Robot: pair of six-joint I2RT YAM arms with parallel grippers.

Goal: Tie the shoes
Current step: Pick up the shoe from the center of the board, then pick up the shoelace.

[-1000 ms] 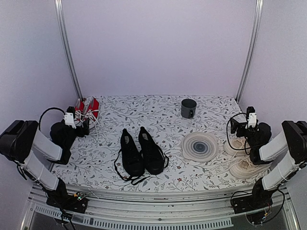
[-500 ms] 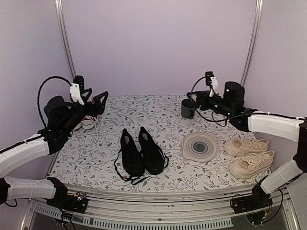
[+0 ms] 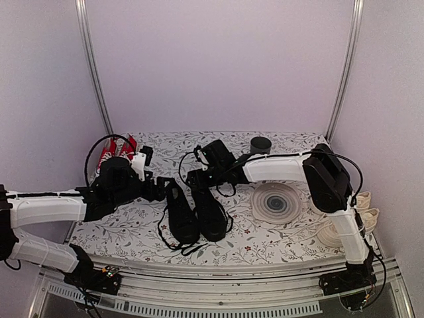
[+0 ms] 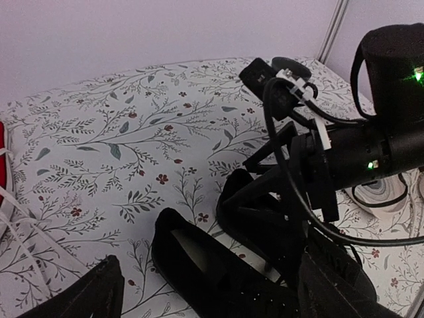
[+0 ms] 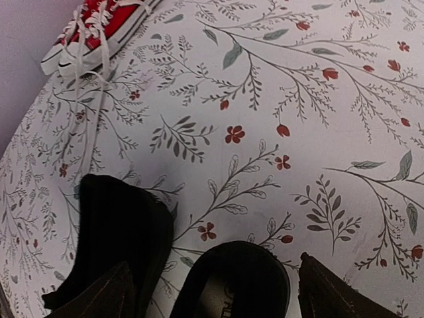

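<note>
The shoes, a black high-top pair, stand side by side mid-table, toes toward the arms: left shoe (image 3: 180,215), right shoe (image 3: 211,213). Their thin laces (image 3: 191,248) trail loose on the cloth. My left gripper (image 3: 161,189) hovers open at the left shoe's heel; in the left wrist view that shoe (image 4: 199,262) lies between its fingers, left gripper (image 4: 215,295). My right gripper (image 3: 196,179) is open over the right shoe's heel. In the right wrist view a shoe's heel opening (image 5: 232,281) sits between the spread fingers, right gripper (image 5: 215,291). Neither gripper holds anything.
Small red-and-white sneakers (image 3: 119,151) (image 5: 99,30) sit at the back left, white laces spilling out. A grey mug (image 3: 260,144) stands at the back. A round swirl-patterned disc (image 3: 277,202) lies right of the shoes. Cream sneakers (image 3: 363,212) are at the right edge.
Both arms have come in from the sides and down to the heels of the black shoes. The shoes have not moved.
</note>
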